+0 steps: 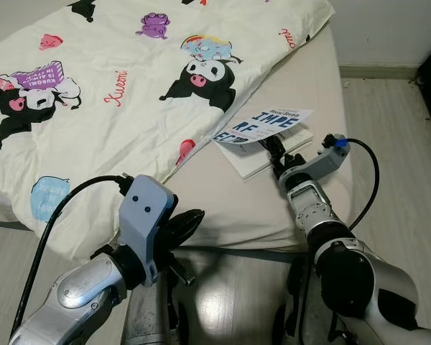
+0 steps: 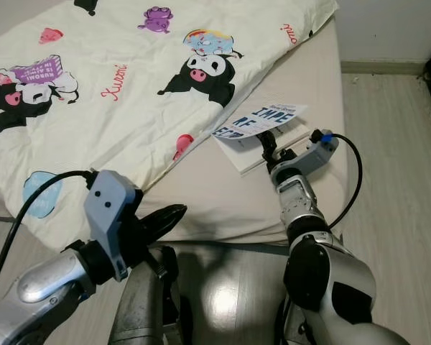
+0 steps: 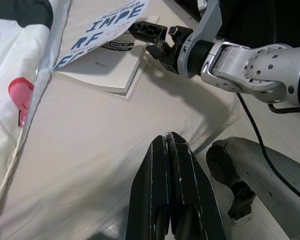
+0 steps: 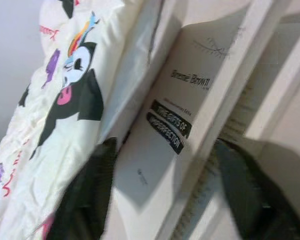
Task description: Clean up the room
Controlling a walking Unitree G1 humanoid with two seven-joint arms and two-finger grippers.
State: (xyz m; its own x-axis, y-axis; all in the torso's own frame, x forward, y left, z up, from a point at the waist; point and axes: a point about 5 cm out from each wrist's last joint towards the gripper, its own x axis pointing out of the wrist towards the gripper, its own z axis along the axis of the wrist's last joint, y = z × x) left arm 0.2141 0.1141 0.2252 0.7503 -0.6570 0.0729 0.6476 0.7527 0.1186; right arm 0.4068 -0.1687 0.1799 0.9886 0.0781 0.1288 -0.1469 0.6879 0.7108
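Book near the foot edge of the bed, on the bare beige mattress, just beside the hem of the cartoon-print duvet. Front cover lifted and tilted up, blue block letters on top, white pages below lying flat. Right gripper at the book's open side, 2 black fingers spread apart, 1 on either side of the raised cover and the page block in the right wrist view; contact with the paper cannot be told. Silver right arm reaching in from the bed's foot corner, black cable looping past the mattress edge.

Open strip of mattress between duvet hem and bed edge, widest around the book, narrowing toward the left. Pale wood floor beyond the right side of the bed, with a skirting board along the far wall.

Left gripper low at the mattress's near edge, well apart from the book, 2 fingers pressed together and holding nothing. Grey-blue wrist housing behind it, cable trailing back over the duvet.
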